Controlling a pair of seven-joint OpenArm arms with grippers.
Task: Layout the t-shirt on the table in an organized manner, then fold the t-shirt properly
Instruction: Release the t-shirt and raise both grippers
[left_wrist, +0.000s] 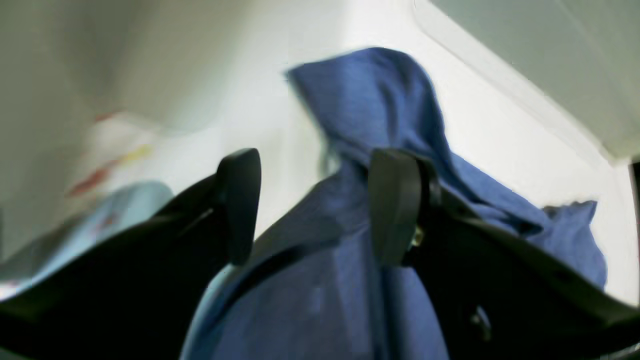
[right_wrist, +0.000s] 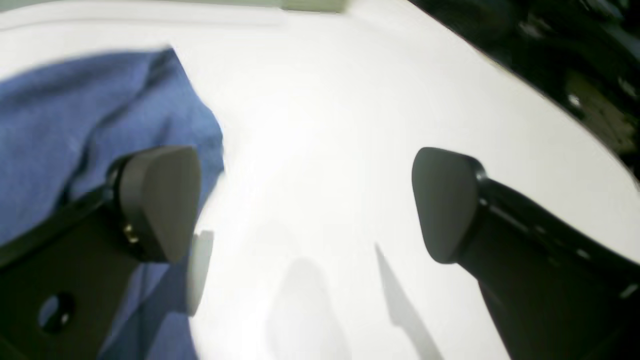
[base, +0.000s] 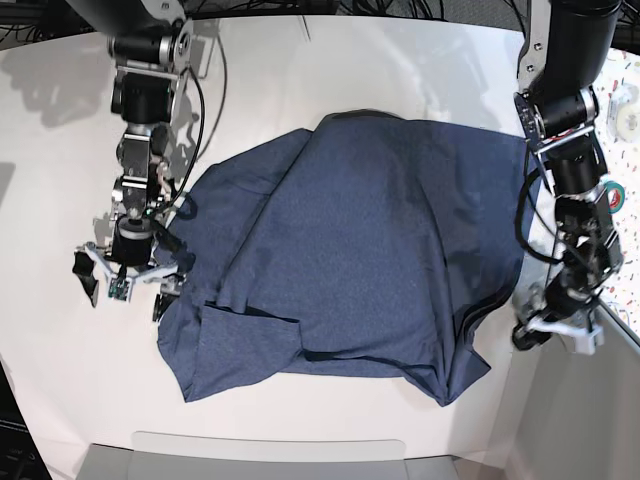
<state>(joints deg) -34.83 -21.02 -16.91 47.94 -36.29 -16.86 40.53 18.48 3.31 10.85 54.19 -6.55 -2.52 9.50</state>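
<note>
The shirt (base: 350, 250) lies spread over the middle of the tabletop (base: 60, 180), but rumpled, with one lower corner turned over; it needs smoothing, and no fold looks made yet. The right tool (right_wrist: 305, 205) hangs low at the shirt's edge, released and empty, one finger over cloth. The left tool (left_wrist: 315, 205) sits at the opposite edge, parted, no cloth between its fingers.
</note>
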